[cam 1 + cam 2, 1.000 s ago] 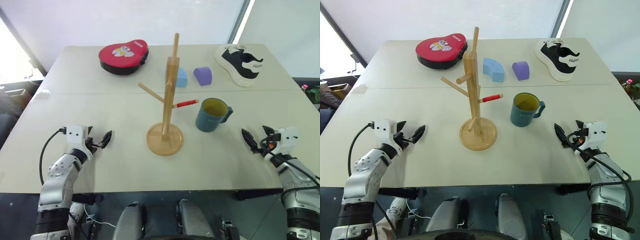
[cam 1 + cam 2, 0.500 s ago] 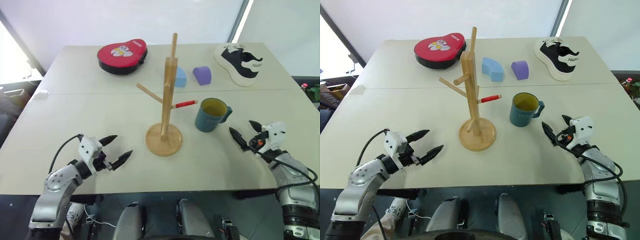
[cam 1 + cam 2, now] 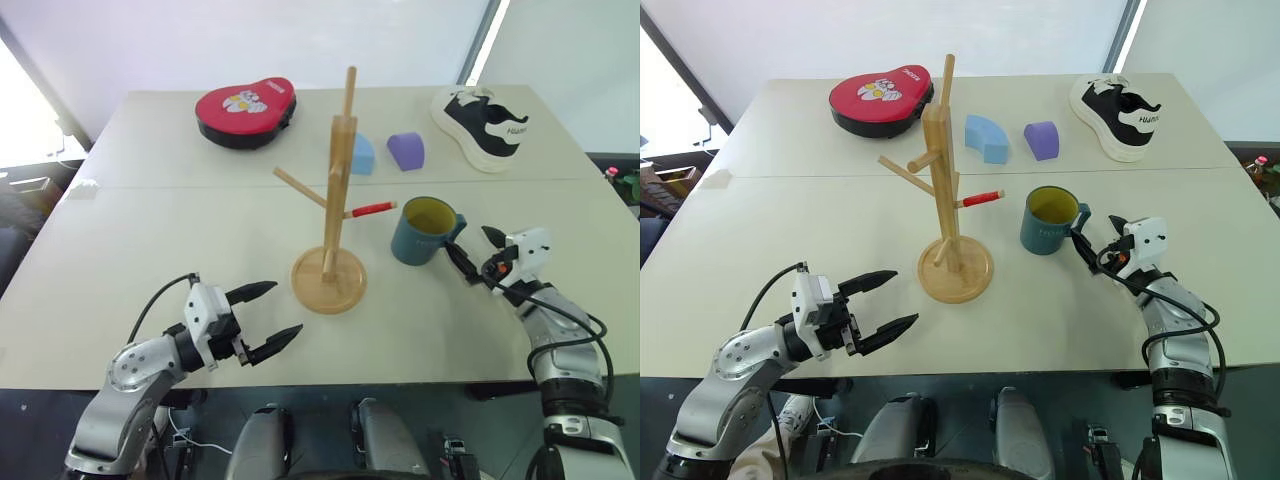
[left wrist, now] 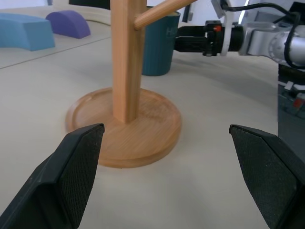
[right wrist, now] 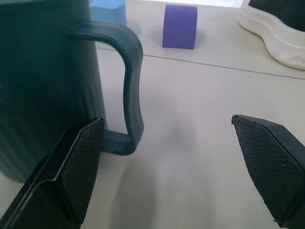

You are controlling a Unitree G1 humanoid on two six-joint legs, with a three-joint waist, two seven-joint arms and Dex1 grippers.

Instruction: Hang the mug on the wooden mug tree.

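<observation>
The teal-blue mug [image 3: 422, 232] with a yellow-green inside stands upright on the table, its handle turned to the right. The wooden mug tree [image 3: 334, 190] stands just left of it on a round base, its red-tipped peg pointing at the mug. My right gripper [image 3: 468, 245] is open and level, right beside the handle [image 5: 131, 71], which lies just ahead between its fingers without touching them. Near the front edge, my left gripper [image 3: 286, 309] is open and aimed at the tree's base [image 4: 125, 129], a short way off it.
At the back of the table [image 3: 160, 230] lie a red pad [image 3: 246, 110], a blue block [image 3: 362, 155], a purple block [image 3: 405, 150] and a black-and-white shoe [image 3: 485, 122]. A seam runs across the table behind the tree.
My left gripper has swung right along the front edge and turned toward the tree's base. My right gripper has moved left up to the mug's handle.
</observation>
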